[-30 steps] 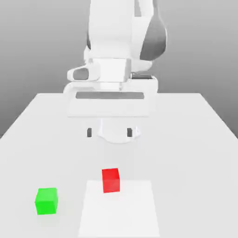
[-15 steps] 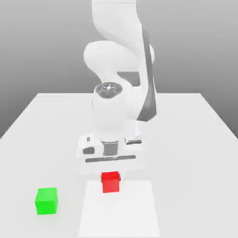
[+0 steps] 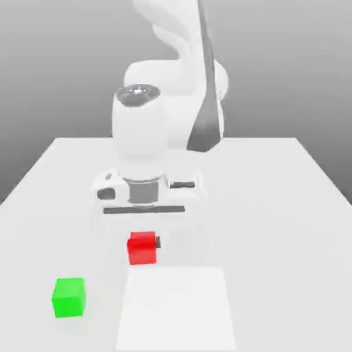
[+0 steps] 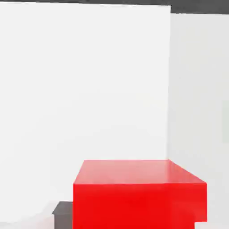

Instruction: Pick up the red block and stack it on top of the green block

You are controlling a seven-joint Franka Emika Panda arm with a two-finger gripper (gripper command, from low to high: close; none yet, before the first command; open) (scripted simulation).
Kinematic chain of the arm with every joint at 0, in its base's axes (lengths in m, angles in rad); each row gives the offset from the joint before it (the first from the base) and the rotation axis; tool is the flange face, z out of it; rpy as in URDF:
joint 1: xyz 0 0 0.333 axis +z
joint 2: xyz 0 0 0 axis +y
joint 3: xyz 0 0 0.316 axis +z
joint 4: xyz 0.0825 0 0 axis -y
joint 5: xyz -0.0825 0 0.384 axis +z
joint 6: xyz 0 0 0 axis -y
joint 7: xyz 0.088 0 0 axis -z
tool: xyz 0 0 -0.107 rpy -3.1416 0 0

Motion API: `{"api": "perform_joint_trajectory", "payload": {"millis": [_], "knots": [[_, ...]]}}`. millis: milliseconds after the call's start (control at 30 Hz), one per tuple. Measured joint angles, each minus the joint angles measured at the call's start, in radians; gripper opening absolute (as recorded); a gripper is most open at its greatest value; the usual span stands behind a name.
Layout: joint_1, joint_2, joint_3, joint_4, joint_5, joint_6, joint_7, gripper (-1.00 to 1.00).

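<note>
Red block (image 3: 141, 248) now lifted in the end effector (image 3: 146, 243), leftward.

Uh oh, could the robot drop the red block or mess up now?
Maybe. The hand is shut on the red block, lifted off the table, so a weak grip might let it slip. The green block sits off toward the exterior view's left, so the arm must carry the red one sideways. Set down off-center, it might tip off.
</note>
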Motion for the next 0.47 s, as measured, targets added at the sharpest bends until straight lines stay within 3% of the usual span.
{"api": "perform_joint_trajectory", "payload": {"millis": [167, 333, 367, 467], "knots": [[-0.111, 0.074, -0.065, 0.158, -0.001, -0.085, 0.027, -1.00], [-0.133, 0.235, -0.037, 0.192, 0.069, 0.039, -0.019, -1.00], [-0.138, 0.259, -0.030, 0.194, 0.080, 0.062, -0.027, 1.00], [-0.138, 0.259, -0.030, 0.194, 0.080, 0.062, -0.027, 1.00]]}}
